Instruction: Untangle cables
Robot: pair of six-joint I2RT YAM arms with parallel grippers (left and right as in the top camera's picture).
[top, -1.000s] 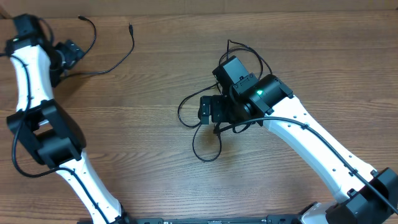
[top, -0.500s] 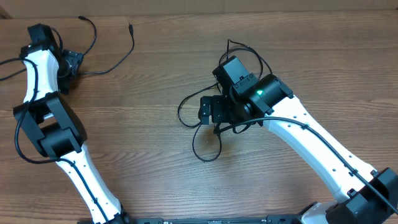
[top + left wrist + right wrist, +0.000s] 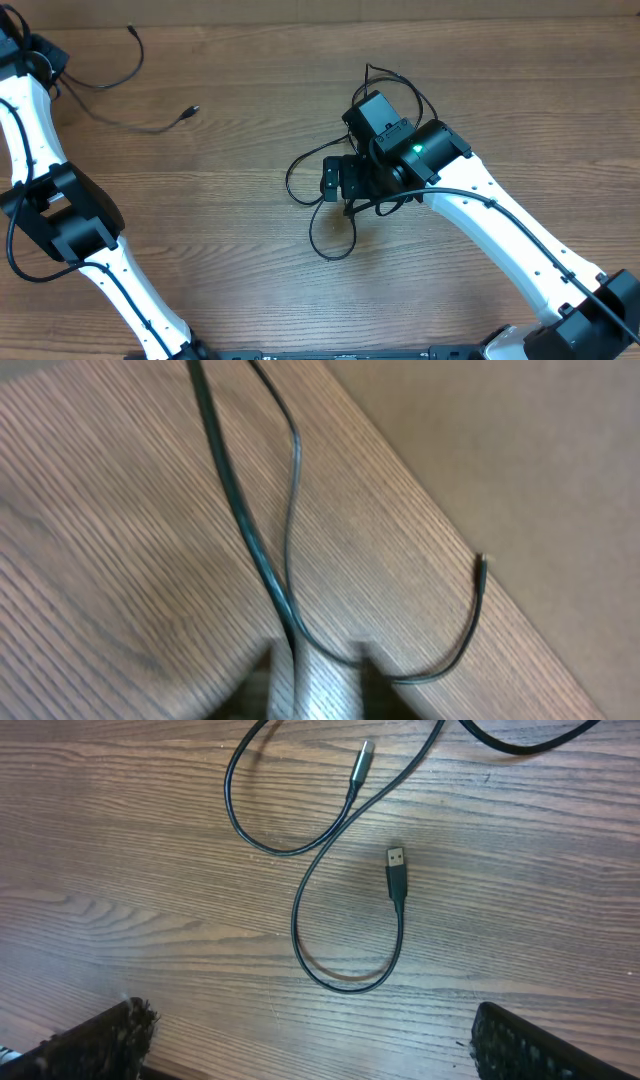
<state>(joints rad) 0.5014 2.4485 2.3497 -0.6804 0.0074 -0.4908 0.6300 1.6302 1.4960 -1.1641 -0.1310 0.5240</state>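
Black cable [image 3: 150, 129] lies left-right; free plug [image 3: 191, 110] points right-upward.

Matt wood-grain table [image 3: 230, 250], glossy blk rubbery cables [image 3: 294, 925] w/ shiny metal plug tip [image 3: 396, 854].

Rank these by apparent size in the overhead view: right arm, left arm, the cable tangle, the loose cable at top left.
1. Right arm and left arm: look alike and both are cut off by the frame, so unranked.
2. Cable tangle.
3. Loose cable.
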